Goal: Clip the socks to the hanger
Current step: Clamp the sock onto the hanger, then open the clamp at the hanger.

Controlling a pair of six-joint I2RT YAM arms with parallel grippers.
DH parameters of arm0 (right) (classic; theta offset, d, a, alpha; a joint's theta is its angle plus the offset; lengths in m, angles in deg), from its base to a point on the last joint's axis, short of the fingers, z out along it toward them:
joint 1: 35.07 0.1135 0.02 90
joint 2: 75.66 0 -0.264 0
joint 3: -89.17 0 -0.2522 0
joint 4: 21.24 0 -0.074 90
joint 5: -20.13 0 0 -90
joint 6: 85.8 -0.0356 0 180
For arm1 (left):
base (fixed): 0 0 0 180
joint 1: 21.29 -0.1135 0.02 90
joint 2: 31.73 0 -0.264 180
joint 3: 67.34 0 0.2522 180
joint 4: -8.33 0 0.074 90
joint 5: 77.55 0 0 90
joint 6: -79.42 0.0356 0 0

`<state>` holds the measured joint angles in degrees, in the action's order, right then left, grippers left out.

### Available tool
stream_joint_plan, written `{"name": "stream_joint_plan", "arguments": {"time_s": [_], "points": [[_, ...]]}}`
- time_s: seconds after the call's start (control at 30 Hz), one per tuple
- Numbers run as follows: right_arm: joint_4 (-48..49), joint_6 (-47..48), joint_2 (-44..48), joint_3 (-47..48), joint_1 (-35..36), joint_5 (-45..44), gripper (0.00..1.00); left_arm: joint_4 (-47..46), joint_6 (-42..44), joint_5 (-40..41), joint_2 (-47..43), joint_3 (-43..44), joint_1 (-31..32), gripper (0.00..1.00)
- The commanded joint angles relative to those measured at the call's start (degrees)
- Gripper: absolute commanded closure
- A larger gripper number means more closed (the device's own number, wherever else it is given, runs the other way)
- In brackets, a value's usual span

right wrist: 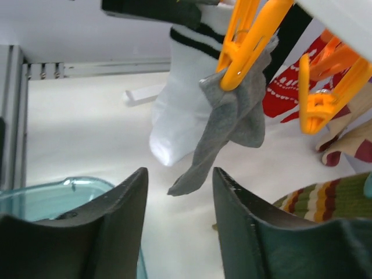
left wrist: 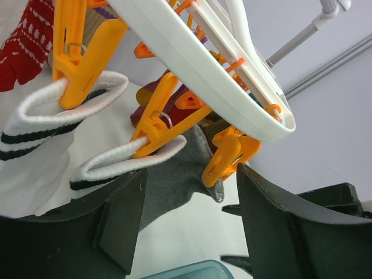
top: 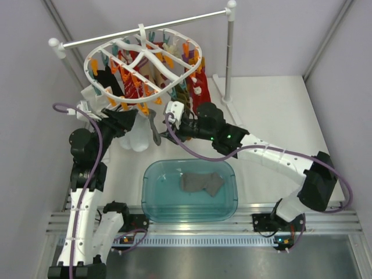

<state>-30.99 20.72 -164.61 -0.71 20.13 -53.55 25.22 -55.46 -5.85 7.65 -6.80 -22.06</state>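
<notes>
One grey sock [top: 154, 126] hangs from an orange clip [right wrist: 243, 46] at the near edge of the white oval hanger [top: 145, 55]. It shows in the left wrist view [left wrist: 174, 183] and the right wrist view [right wrist: 232, 119]. The other grey sock [top: 201, 183] lies crumpled in the teal tub [top: 152, 197]. My left gripper [top: 132, 121] is open and empty just left of the hung sock, its jaws [left wrist: 192, 200] below the clip [left wrist: 224, 158]. My right gripper [top: 174, 113] is open and empty just right of it, its jaws [right wrist: 179, 181] level with the sock's toe.
White socks with black stripes [left wrist: 40, 116] hang beside the grey one. Red, striped and beige socks [top: 195, 87] hang from other clips. The white rail stand [top: 229, 52] carries the hanger at the back. Grey walls close in on both sides.
</notes>
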Motion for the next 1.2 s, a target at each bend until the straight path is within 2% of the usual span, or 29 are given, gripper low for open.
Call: {"name": "stream_joint_plan", "arguments": {"time_s": [0.0,0.1,0.2,0.33,0.4,0.5,0.63,0.73,0.77,0.8,0.9,1.0,1.17], "points": [[-7.1,1.4,6.5,-2.2,-1.4,4.7,0.49,-0.6,0.9,0.8,0.3,1.8,-0.4,0.33],[-15.0,7.8,9.8,-5.6,-3.4,10.0,0.33,-0.4,1.5,0.0,0.3,2.0,-0.3,0.33],[-23.7,15.8,12.5,-9.8,-4.3,11.6,0.27,-0.1,2.0,-0.9,-0.1,1.9,-0.3,0.33],[-31.3,19.1,12.8,-14.4,-4.4,11.4,0.25,0.1,3.0,-2.7,-0.9,1.3,-0.4,0.33],[-30.6,17.3,14.0,-16.1,-4.6,11.2,0.25,0.0,3.2,-3.1,-0.9,1.3,-0.3,0.35],[-24.6,12.5,15.5,-17.5,-4.6,9.0,0.27,0.6,5.0,-5.2,-1.3,1.2,-0.3,0.36],[-14.8,5.6,14.8,-13.3,-6.1,7.3,0.28,1.3,6.8,-7.8,-3.5,0.2,-0.4,0.37],[-4.5,-0.8,13.0,-9.8,-7.6,6.6,0.31,2.5,7.8,-8.8,-4.5,0.3,-0.4,0.37],[3.1,-2.4,11.8,-9.0,-7.9,6.2,0.32,2.6,7.8,-9.5,-4.7,0.4,-0.3,0.37],[6.3,-5.2,11.0,-8.4,-8.3,5.7,0.33,2.5,8.0,-9.9,-4.7,0.5,-0.3,0.37],[16.2,-7.8,6.8,-3.8,-8.5,4.6,0.34,2.0,8.4,-12.8,-5.4,0.5,-0.3,0.38],[21.1,-7.6,1.5,1.2,-8.5,5.3,0.36,1.4,9.5,-16.2,-6.1,0.5,-0.4,0.39],[23.7,-6.1,-5.4,6.4,-8.7,5.7,0.38,0.6,11.0,-21.4,-5.8,1.3,-0.4,0.41]]}}
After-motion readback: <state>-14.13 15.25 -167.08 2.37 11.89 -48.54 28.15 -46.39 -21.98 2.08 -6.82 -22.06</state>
